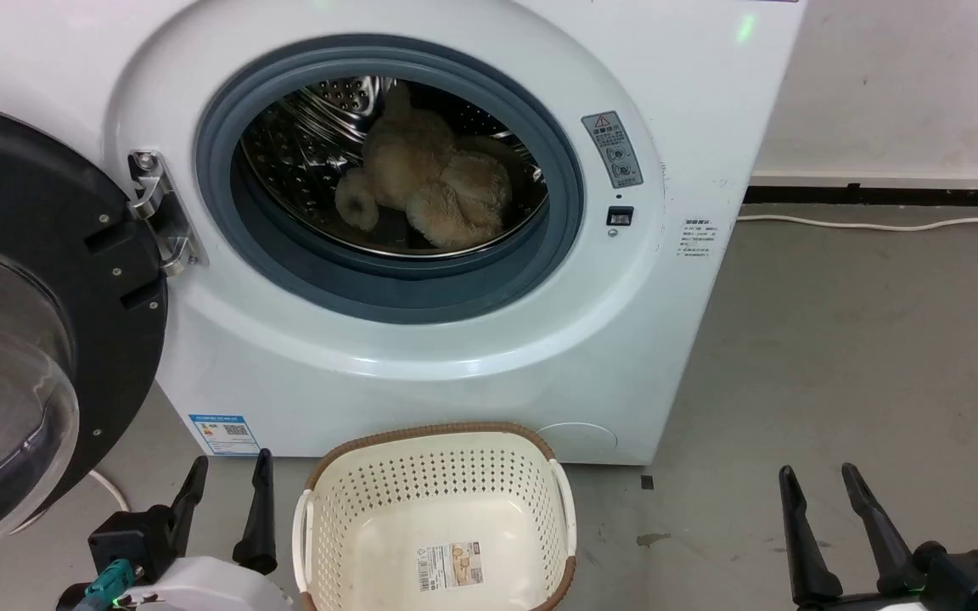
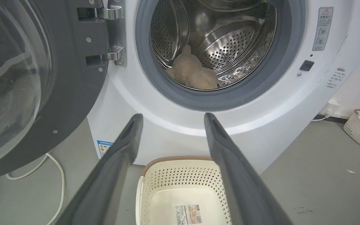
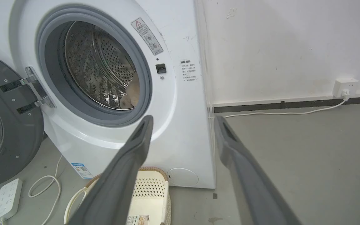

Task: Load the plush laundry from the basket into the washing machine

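Already the plush laundry (image 1: 425, 182) lies in the drum (image 1: 311, 127) of the washing machine (image 1: 455, 365), beyond the empty basket (image 1: 429, 475), which sits nearer the spread left gripper (image 1: 232, 460) than the spread right gripper (image 1: 818, 469).

The left hand (image 1: 232, 458) has two long matte black fingers (image 1: 258, 518) tapering to blunt tips, set on a black block. Behind it sits a rounded white wrist shell (image 1: 200, 585) with a teal connector (image 1: 109, 581). The right hand (image 1: 818, 469) is built alike, its shell also white, with a green glow (image 1: 911, 585) at its base. Close up, each finger shows a shallow recess near its tip.
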